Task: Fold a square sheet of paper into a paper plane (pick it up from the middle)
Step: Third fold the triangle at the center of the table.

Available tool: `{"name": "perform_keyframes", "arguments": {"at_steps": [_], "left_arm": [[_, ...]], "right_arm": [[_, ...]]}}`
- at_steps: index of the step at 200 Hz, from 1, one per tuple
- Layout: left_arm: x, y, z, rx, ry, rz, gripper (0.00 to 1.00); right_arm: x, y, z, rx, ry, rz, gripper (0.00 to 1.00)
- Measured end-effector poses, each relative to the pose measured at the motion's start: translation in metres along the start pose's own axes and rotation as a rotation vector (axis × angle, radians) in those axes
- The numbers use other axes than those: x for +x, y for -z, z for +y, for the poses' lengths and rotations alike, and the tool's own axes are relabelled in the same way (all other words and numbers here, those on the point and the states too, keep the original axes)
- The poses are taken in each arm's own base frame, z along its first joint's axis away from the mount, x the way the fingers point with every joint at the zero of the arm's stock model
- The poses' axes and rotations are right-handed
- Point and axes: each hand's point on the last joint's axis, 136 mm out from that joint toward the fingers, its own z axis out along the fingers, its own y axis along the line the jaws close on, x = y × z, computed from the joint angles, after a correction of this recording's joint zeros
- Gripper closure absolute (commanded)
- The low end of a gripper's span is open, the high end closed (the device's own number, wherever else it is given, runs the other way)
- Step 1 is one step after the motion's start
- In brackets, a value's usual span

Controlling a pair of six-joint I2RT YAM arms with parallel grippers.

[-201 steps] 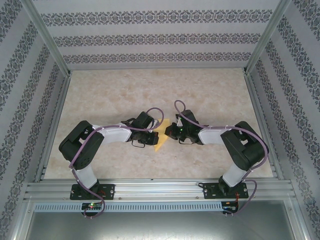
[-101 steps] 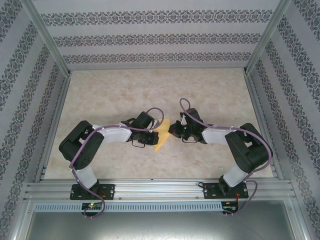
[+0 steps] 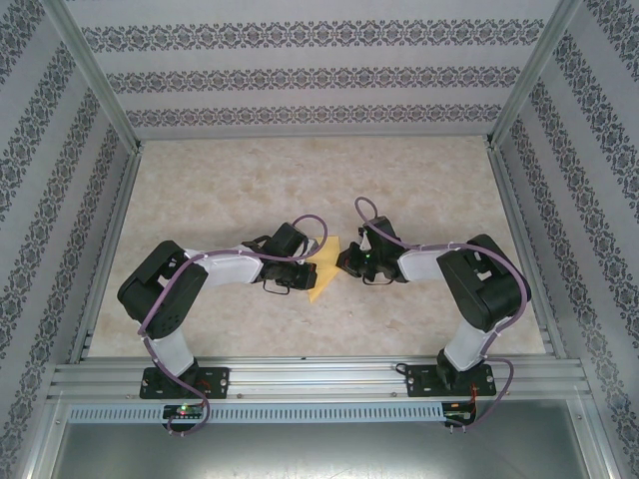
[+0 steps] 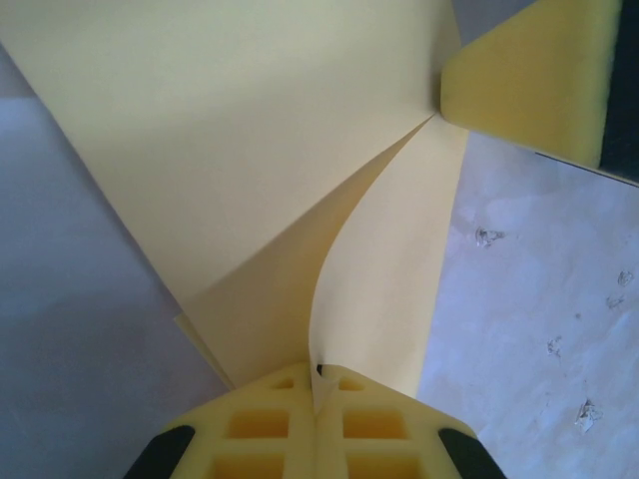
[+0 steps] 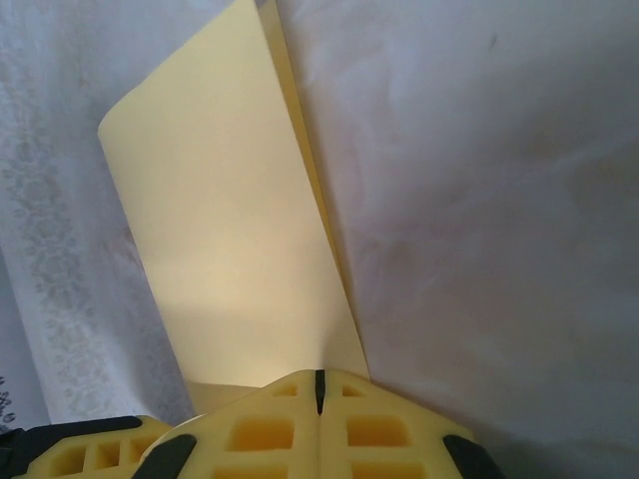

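Item: square sheet of paper, part-folded, mid-bench toward near edge. Clamped on it: left gripper; pressing on it: right gripper. Step: mid-fold. Next, you likely need crease pressed flat, edges aligned.

Both arms crouch low, elbows set outward and forearms pointing inward, the left gripper and the right gripper almost nose to nose in the middle, each pair of jaws pressed together on the yellow paper between them
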Motion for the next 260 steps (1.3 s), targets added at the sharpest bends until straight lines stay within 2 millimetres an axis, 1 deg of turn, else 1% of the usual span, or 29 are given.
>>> {"name": "perform_keyframes", "arguments": {"at_steps": [32, 43, 64, 79, 101, 126, 178, 199, 219, 228, 244, 260], "left_arm": [[0.000, 0.000, 0.000, 0.000, 0.000, 0.000, 0.97], [0.000, 0.000, 0.000, 0.000, 0.000, 0.000, 0.97], [0.000, 0.000, 0.000, 0.000, 0.000, 0.000, 0.97], [0.000, 0.000, 0.000, -0.001, 0.000, 0.000, 0.97], [0.000, 0.000, 0.000, 0.000, 0.000, 0.000, 0.97], [0.000, 0.000, 0.000, 0.000, 0.000, 0.000, 0.97], [0.000, 0.000, 0.000, 0.000, -0.003, 0.000, 0.97], [0.000, 0.000, 0.000, 0.000, -0.003, 0.000, 0.97], [0.000, 0.000, 0.000, 0.000, -0.003, 0.000, 0.97], [0.000, 0.000, 0.000, 0.000, -0.003, 0.000, 0.97], [0.000, 0.000, 0.000, 0.000, -0.003, 0.000, 0.97], [0.000, 0.000, 0.000, 0.000, -0.003, 0.000, 0.97]], "right_arm": [[0.002, 0.007, 0.003, 0.002, -0.001, 0.002, 1.00], [0.000, 0.011, 0.009, -0.005, 0.004, -0.003, 1.00], [-0.009, 0.015, 0.026, -0.035, 0.021, -0.021, 1.00], [-0.011, 0.016, 0.030, -0.045, 0.027, -0.028, 1.00], [-0.010, 0.010, 0.023, -0.028, 0.015, -0.016, 1.00], [-0.002, -0.001, 0.000, 0.025, -0.018, 0.010, 1.00], [-0.008, 0.001, 0.001, -0.011, -0.061, 0.006, 1.00], [-0.008, 0.010, 0.012, -0.043, -0.063, 0.000, 1.00], [-0.010, 0.029, 0.037, -0.103, -0.017, -0.040, 1.00], [-0.007, 0.037, 0.048, -0.128, 0.011, -0.056, 1.00], [0.006, 0.045, 0.061, -0.157, 0.061, -0.078, 1.00], [0.027, 0.041, 0.057, -0.153, 0.080, -0.066, 1.00]]}}
